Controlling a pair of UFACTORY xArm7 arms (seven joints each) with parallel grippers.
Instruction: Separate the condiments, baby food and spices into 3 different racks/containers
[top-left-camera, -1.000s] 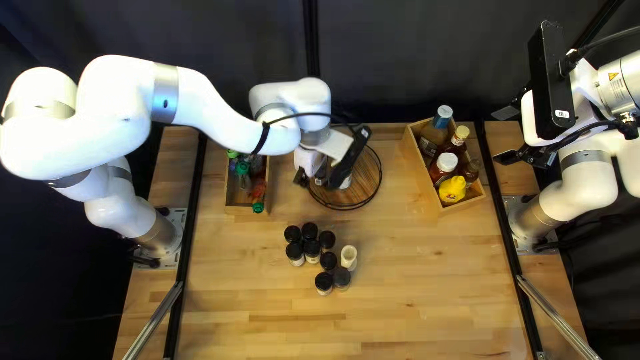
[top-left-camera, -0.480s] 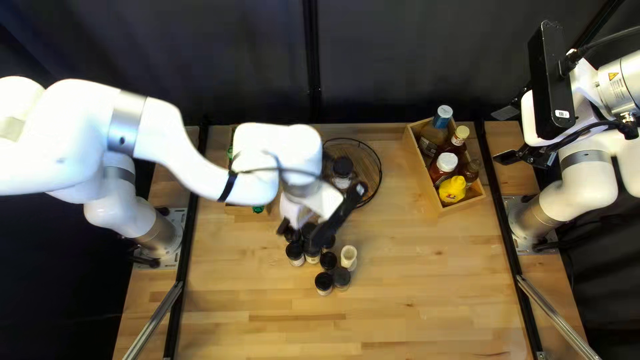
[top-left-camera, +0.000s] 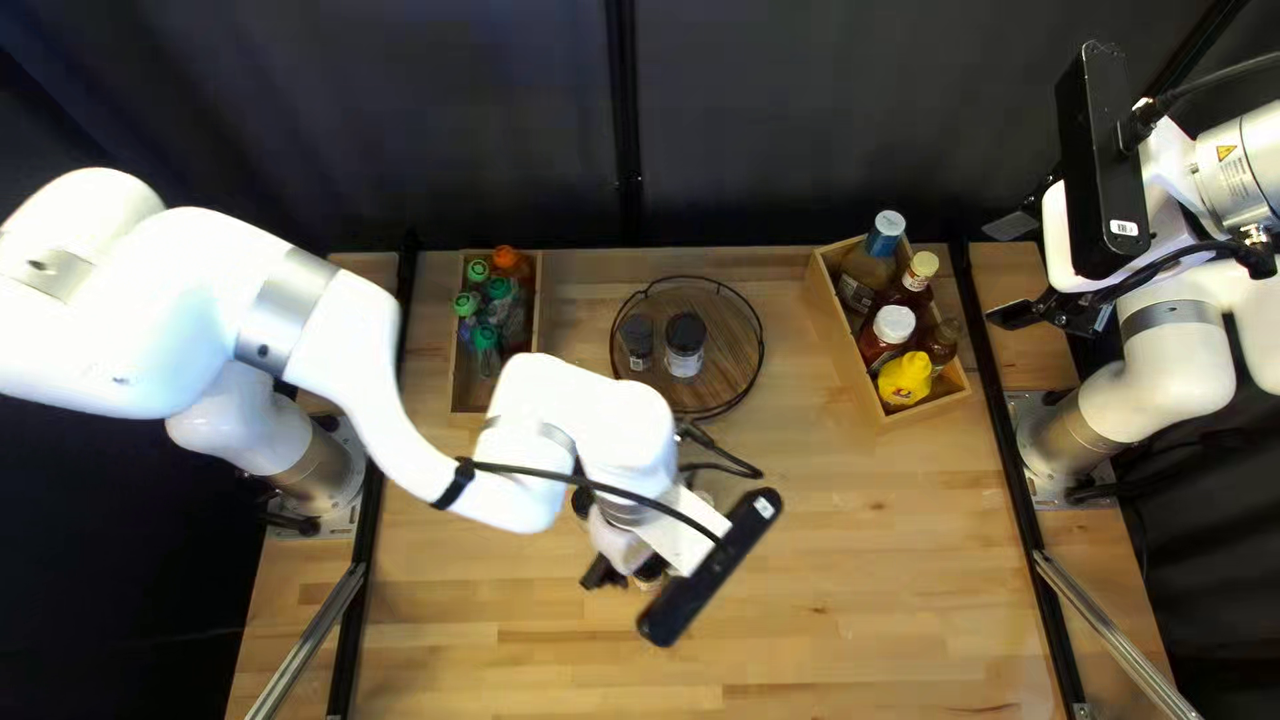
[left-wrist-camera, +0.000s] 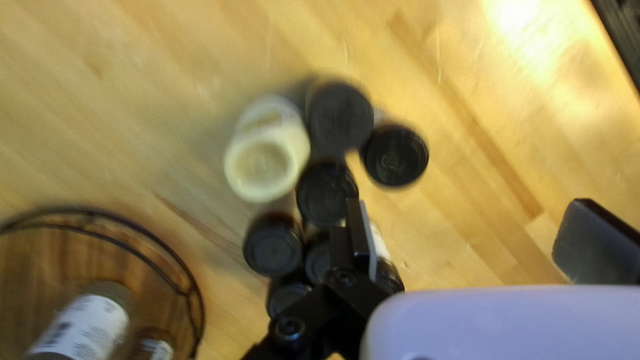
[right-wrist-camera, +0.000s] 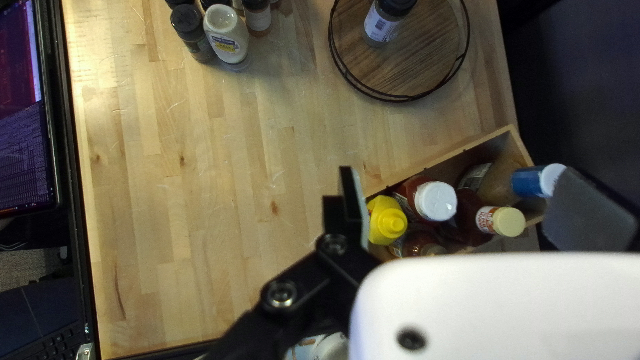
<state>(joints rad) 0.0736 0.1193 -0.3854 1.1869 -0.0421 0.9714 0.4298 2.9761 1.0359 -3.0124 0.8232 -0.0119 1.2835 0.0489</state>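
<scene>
In the top left view my left gripper (top-left-camera: 624,574) hangs over the black-lidded jars, mostly hiding them. The left wrist view shows that gripper (left-wrist-camera: 467,233) open, one finger over clustered jars (left-wrist-camera: 327,192); a cream bottle (left-wrist-camera: 260,160) stands beside them. Two dark-lidded jars (top-left-camera: 684,344) stand on the round wooden tray (top-left-camera: 730,340). Green- and orange-capped bottles (top-left-camera: 500,310) fill the left wooden box (top-left-camera: 539,296). The right wooden box (top-left-camera: 834,327) holds condiment bottles (top-left-camera: 894,324). At the right, my right gripper (top-left-camera: 1016,267) is raised; its wrist view shows this gripper (right-wrist-camera: 467,207) open and empty.
Black rails (top-left-camera: 380,427) run along both sides of the table (top-left-camera: 827,587). A dark curtain (top-left-camera: 774,120) hangs behind the far edge. In the right wrist view a screen (right-wrist-camera: 25,120) stands beyond the table's edge.
My left arm has swung from over the round tray toward the near edge, over the jar cluster, uncovering the tray's two jars and the left box. My right arm is unmoved.
</scene>
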